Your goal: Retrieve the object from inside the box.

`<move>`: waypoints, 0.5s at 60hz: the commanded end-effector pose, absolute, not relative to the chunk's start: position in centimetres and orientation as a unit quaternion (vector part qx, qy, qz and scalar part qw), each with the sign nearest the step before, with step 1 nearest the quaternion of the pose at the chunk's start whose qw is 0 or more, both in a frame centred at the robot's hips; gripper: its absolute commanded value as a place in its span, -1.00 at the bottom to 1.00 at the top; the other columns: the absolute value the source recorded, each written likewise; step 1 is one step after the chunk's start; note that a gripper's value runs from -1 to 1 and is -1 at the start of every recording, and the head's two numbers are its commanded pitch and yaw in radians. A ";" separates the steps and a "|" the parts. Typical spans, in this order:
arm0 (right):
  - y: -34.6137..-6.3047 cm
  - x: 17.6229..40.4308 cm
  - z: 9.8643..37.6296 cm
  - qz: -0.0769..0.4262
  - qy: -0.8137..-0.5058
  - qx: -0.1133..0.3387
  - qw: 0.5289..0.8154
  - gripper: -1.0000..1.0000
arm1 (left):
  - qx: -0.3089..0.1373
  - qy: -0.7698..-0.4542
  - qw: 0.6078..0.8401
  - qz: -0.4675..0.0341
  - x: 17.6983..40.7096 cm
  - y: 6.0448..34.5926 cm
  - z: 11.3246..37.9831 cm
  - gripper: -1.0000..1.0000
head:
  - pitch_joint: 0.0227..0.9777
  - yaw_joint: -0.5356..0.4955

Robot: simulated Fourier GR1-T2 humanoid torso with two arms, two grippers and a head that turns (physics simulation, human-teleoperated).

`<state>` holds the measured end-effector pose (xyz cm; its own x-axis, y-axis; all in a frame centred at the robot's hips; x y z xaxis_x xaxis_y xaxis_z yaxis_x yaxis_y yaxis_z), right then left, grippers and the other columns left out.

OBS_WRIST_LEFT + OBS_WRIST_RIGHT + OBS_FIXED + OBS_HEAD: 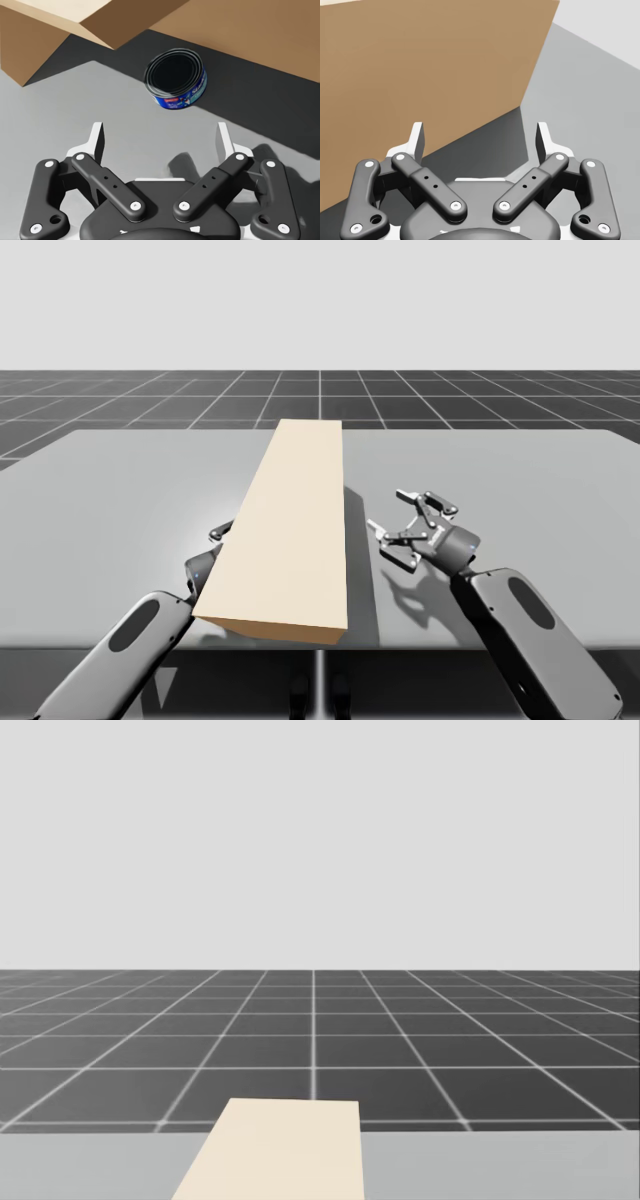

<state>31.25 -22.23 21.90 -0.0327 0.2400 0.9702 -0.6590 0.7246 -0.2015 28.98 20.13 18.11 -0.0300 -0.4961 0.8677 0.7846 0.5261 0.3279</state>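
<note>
A long tan box [290, 530] lies lengthwise down the middle of the grey table [120, 490]; its far end shows in the head view [280, 1155]. My left gripper [212, 552] sits at the box's near left side, partly hidden by it. In the left wrist view that gripper [161, 142] is open. A short blue can [176, 77] stands upright ahead of it, in the shadow below the brown box walls [50, 45], with its dark end facing up. My right gripper [388, 510] stands open to the right of the box. It [480, 140] faces the brown side wall [420, 65] and holds nothing.
Bare grey table surface [520, 480] stretches to the right of the box and also to its left. A dark gridded floor [320, 1040] lies beyond the table's far edge.
</note>
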 end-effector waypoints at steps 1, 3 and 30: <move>-21.7 31.0 21.4 0.344 -0.630 0.167 0.676 -1.00 | -0.155 -0.553 0.680 -0.455 29.4 18.7 18.0 -1.00 | -0.79 0.01; -21.6 31.1 21.3 0.346 -0.629 0.166 0.676 -1.00 | -0.172 -0.542 0.685 -0.454 29.7 18.1 17.8 -1.00 | -0.79 0.02; -21.0 30.8 21.3 0.358 -0.637 0.167 0.662 -1.00 | -0.224 -0.548 0.684 -0.426 35.1 13.5 13.1 -1.00 | -0.74 0.01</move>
<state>30.93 -21.19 21.22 -0.0512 0.2618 0.9638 -0.6838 0.6941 -0.2248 33.90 15.12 14.80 0.0402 -0.3842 0.9224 0.8204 0.5396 0.1890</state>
